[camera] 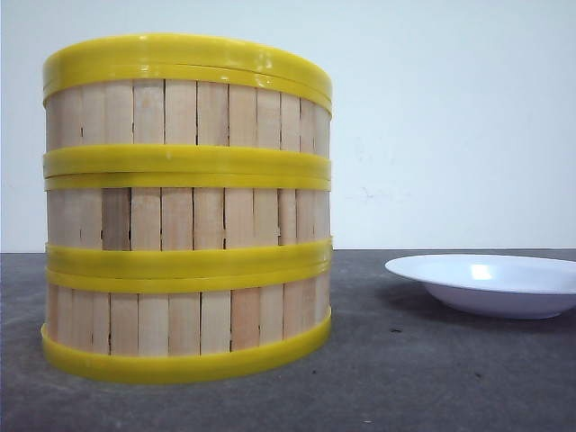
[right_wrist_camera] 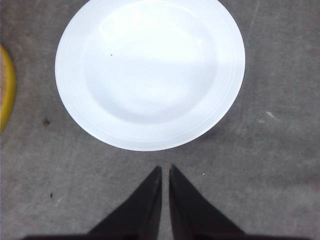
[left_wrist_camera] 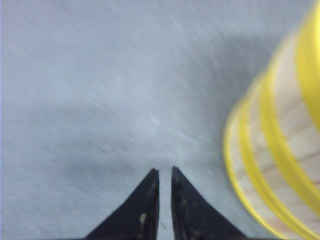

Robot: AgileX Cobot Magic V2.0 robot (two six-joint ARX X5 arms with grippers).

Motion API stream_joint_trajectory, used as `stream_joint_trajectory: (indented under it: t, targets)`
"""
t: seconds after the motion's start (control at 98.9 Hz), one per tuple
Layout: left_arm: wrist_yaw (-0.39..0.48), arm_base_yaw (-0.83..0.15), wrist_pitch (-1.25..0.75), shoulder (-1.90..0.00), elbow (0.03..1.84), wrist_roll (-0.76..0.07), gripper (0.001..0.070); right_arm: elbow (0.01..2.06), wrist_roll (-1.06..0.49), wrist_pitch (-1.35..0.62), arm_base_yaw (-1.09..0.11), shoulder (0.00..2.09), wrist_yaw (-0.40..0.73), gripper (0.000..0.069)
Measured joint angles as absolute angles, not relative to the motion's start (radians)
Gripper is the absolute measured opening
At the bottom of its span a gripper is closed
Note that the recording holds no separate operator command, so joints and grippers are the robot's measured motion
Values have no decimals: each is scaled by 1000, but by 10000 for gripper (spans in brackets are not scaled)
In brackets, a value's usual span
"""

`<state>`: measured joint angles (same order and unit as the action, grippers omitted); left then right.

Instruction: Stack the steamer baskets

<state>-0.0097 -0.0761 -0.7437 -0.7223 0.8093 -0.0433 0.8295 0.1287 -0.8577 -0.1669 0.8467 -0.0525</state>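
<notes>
Three steamer baskets (camera: 187, 211) stand one on another in a single tower at the left of the front view, close to the camera, with pale slat walls and yellow rims. The top of the tower ends in a doubled yellow band. In the blurred left wrist view the tower (left_wrist_camera: 285, 150) is off to one side of my left gripper (left_wrist_camera: 164, 171), which is shut, empty, and apart from it over bare table. My right gripper (right_wrist_camera: 165, 169) is shut and empty over the grey table, just short of the white plate. Neither gripper shows in the front view.
A white plate (camera: 490, 283) lies on the dark grey table (camera: 405, 378) to the right of the tower; it also fills the right wrist view as the plate (right_wrist_camera: 150, 72). A yellow rim edge (right_wrist_camera: 6, 90) shows beside it. A pale wall stands behind.
</notes>
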Motion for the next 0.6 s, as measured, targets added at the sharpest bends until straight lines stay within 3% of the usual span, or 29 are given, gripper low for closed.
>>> stream_joint_trajectory:
  t: [0.394, 0.597]
  targets:
    - [-12, -47, -363, -177, 224, -44, 15, 830, 129, -836, -167, 847, -52, 20]
    - [-10, -47, -302, -6, 83, -44, 15, 829, 129, -794, -167, 847, -52, 20]
